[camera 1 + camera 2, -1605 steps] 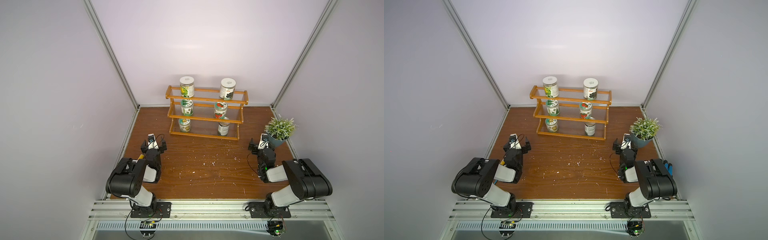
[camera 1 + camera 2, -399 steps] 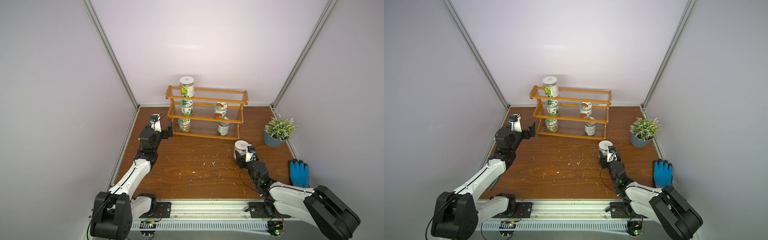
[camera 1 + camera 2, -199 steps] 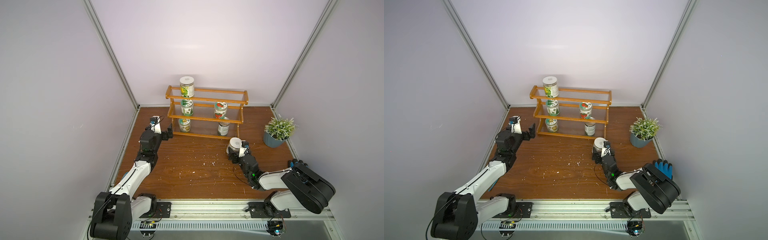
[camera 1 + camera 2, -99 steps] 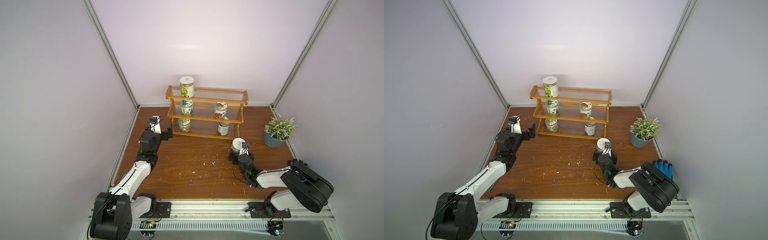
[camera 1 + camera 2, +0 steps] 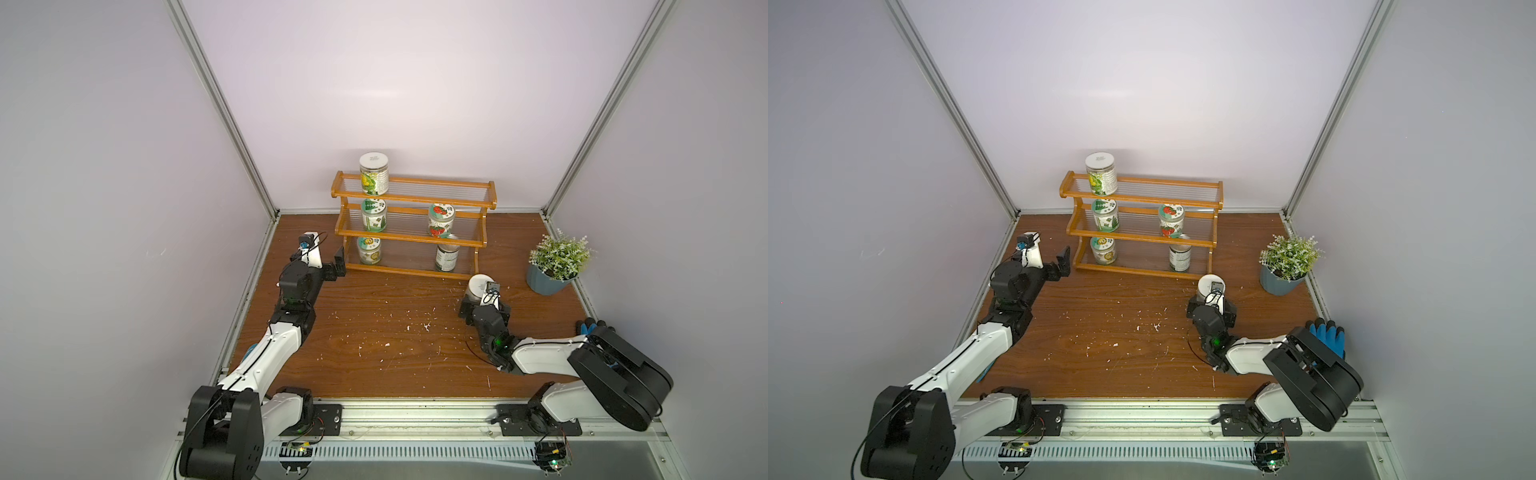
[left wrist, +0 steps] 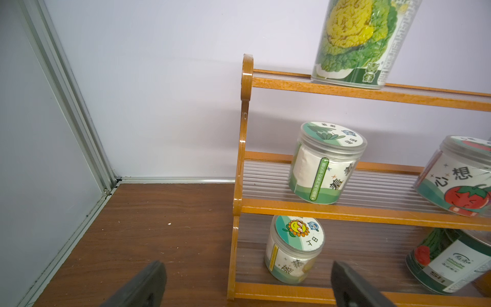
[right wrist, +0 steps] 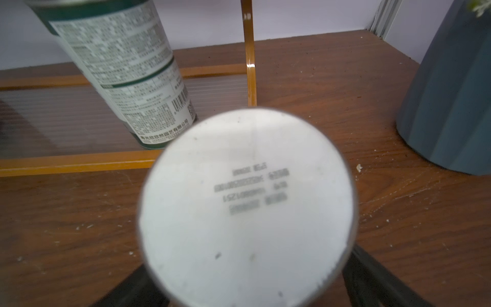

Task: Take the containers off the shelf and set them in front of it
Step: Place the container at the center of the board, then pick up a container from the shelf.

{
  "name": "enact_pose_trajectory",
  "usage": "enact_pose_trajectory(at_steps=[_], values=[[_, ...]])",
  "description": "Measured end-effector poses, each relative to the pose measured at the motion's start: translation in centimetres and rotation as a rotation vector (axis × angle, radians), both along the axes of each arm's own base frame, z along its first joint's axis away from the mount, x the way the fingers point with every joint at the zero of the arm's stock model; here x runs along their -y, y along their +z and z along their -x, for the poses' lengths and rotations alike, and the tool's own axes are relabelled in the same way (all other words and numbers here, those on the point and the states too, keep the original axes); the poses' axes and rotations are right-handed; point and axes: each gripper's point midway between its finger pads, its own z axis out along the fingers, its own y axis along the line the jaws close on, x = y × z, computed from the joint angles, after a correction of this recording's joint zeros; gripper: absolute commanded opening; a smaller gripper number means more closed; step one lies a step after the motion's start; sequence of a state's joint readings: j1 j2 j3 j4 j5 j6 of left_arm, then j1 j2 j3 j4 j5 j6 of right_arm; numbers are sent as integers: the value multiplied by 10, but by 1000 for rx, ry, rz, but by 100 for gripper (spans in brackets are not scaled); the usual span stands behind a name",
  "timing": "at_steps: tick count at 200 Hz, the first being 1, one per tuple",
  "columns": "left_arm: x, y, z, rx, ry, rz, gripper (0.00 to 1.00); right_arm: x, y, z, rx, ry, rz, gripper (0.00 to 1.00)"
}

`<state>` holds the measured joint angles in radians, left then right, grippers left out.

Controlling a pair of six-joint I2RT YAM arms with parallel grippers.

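The wooden shelf (image 5: pixel 411 272) holds several containers: a yellow-green jar (image 5: pixel 374 174) on top, a green jar (image 5: pixel 374 214) and a red-labelled jar (image 5: pixel 441 219) on the middle tier, a sunflower jar (image 6: pixel 295 252) and a can (image 5: pixel 447 257) at the bottom. One white-lidded jar (image 5: pixel 477 284) stands upright on the table before the shelf's right end. My right gripper (image 5: pixel 482 301) is open, a finger on each side of that jar (image 7: pixel 247 207) with a gap. My left gripper (image 5: pixel 338 266) is open and empty at the shelf's left end, pointing at the sunflower jar.
A blue-grey plant pot (image 5: pixel 548 282) stands right of the set-down jar, close to the right wall. A blue glove (image 5: pixel 586 326) lies at the right edge behind my right arm. White crumbs dot the brown table (image 5: pixel 374 332).
My right gripper carried the white-lidded jar from the shelf's top tier down to the table, then its jaws opened off it; the jar now stands alone. The left arm has moved and is now higher.
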<state>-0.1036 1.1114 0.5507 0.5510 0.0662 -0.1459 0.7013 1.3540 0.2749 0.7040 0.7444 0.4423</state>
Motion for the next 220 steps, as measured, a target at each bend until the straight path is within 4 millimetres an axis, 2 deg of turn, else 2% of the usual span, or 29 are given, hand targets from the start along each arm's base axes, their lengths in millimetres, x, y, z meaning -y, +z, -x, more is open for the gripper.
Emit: enact_pose_trajectory(at_steps=[26,72,110,129,150,179,200,220], values=[[0,0,1,5,-1,1,100,-2,27,5,55,8,-30,99],[1,-1,1,2,-9,5,100,1,49,19,61,9,-20,99],[9,7,-5,-4,-47,5,100,-12,83,25,81,64,-37,99],[16,25,-16,11,-82,3,100,-30,105,23,85,121,-24,99],[24,56,-31,52,-116,-5,100,-49,128,24,100,190,-11,99],[36,101,-51,130,-159,-17,100,-59,153,23,137,232,0,99],[47,125,-70,175,-204,-30,100,-60,158,24,153,248,17,99],[58,131,-85,187,-244,-38,100,-61,157,23,149,256,42,99]])
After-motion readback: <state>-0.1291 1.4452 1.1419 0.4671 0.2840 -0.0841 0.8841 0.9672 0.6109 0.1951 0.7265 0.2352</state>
